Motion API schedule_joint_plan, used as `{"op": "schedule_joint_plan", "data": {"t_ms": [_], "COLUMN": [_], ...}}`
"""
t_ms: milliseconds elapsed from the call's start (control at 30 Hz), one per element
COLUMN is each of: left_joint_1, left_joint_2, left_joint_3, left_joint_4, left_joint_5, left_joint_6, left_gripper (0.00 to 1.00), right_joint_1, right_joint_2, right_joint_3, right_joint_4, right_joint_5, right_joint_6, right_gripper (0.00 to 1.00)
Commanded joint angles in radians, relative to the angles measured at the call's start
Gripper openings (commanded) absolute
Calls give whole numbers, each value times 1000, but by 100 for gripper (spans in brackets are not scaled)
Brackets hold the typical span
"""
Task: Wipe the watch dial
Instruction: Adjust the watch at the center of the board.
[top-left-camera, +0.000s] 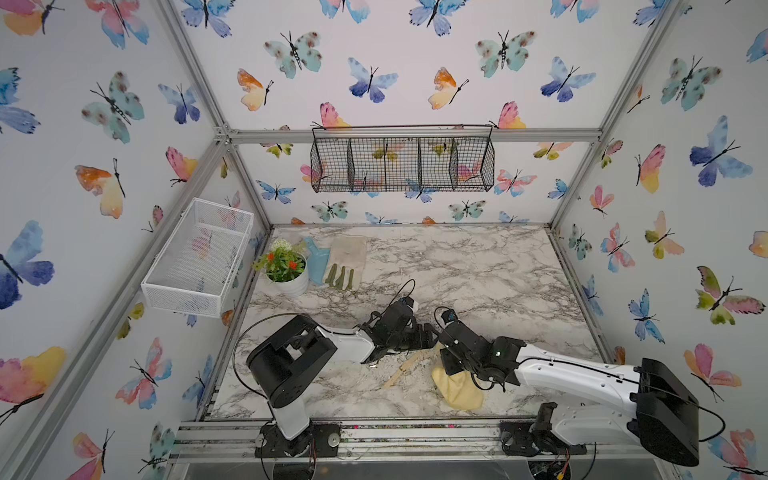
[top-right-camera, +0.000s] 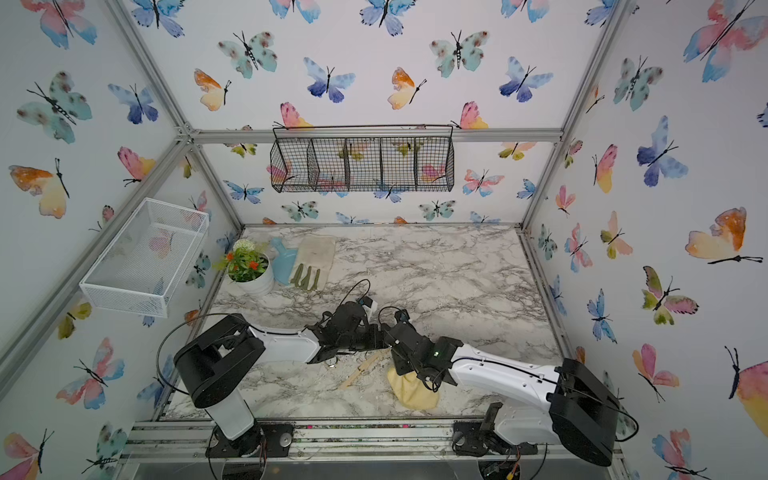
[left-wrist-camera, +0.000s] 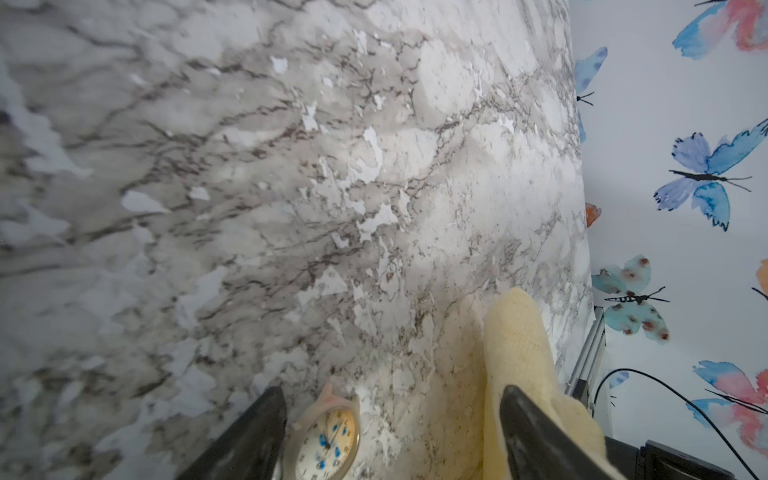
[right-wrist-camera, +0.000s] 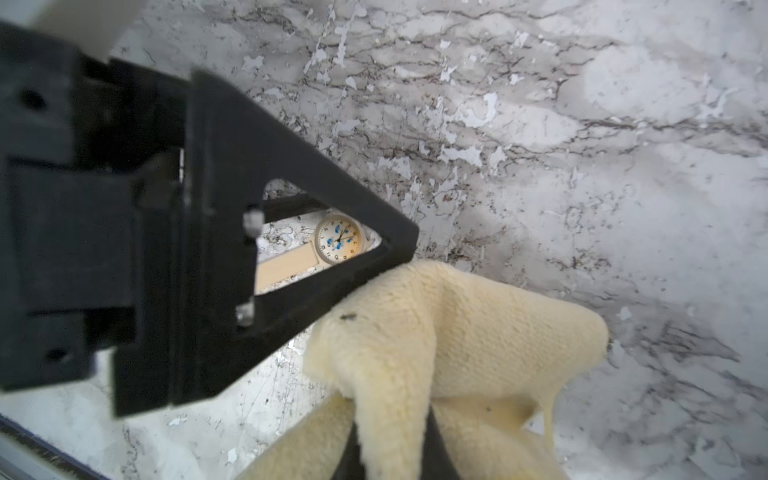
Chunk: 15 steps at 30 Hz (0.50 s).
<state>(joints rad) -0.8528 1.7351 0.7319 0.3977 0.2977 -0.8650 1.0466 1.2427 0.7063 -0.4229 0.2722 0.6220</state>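
The watch (left-wrist-camera: 328, 440) lies flat on the marble table, with a cream dial (right-wrist-camera: 338, 239) smeared with blue spots and a beige strap (top-left-camera: 401, 370). My left gripper (left-wrist-camera: 392, 390) is open just above the table. The dial sits between its fingers, close to one finger (left-wrist-camera: 257, 432). My right gripper (right-wrist-camera: 390, 436) is shut on a pale yellow cloth (right-wrist-camera: 457, 332). The cloth (top-left-camera: 457, 390) hangs from it onto the table right beside the left gripper's other finger (left-wrist-camera: 536, 436). In both top views the two wrists meet at the front centre and hide the dial.
A potted plant (top-left-camera: 286, 270), a blue scoop (top-left-camera: 316, 262) and a gardening glove (top-left-camera: 347, 262) lie at the table's back left. A white mesh basket (top-left-camera: 199, 257) hangs on the left wall and a black wire basket (top-left-camera: 401, 164) on the back wall.
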Motion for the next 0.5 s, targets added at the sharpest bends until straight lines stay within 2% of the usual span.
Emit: {"op": "schedule_joint_plan", "data": {"t_ms": [0, 200, 333, 467], "left_joint_1": [-2, -16, -55, -104], "left_joint_2": [-9, -190, -279, -305], "left_joint_3": [-3, 2, -33, -87], "left_joint_4": [-162, -392, -448, -436], "left_joint_5": [-4, -145, -156, -133], "left_joint_6": [21, 80, 70, 28], "left_gripper": [82, 87, 92, 96], "right_joint_1": [-2, -3, -6, -8], "right_joint_2": [-44, -112, -127, -105], "right_joint_3": [-24, -58, -68, -68], "right_joint_4": [-58, -50, -31, -16], "right_joint_5": [57, 105, 110, 93], "right_joint_6": [22, 31, 31, 28], "right_gripper": [2, 2, 2, 2]}}
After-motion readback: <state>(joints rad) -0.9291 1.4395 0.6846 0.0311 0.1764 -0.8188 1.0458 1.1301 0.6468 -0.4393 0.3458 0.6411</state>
